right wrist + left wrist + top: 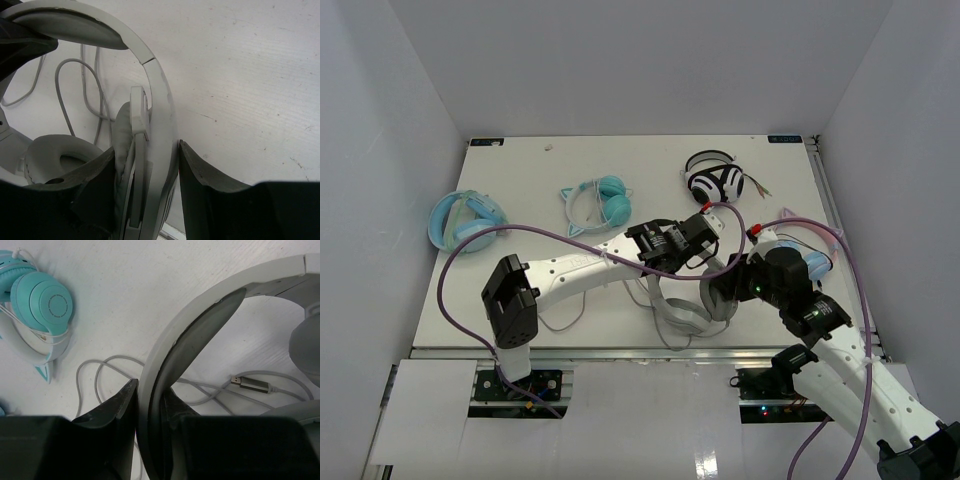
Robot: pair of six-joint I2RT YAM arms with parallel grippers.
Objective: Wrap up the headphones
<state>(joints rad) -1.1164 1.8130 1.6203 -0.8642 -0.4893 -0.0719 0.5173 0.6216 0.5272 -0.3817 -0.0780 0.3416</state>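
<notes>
I have the headphones [682,312] near the front edge of the counter [550,170], between the two arms. They are light grey, with a broad grey-white band [200,310], a darker inner lining and oval padded cups [55,155]. Their thin grey cable [97,372] loops loose on the counter beside them and ends in a metal plug [252,384]. My left gripper [150,390] is clamped on the band's arch. My right gripper [147,150] grips the band's end by a cup, one finger against the padding. Teal headphones [42,300] sit well apart.
</notes>
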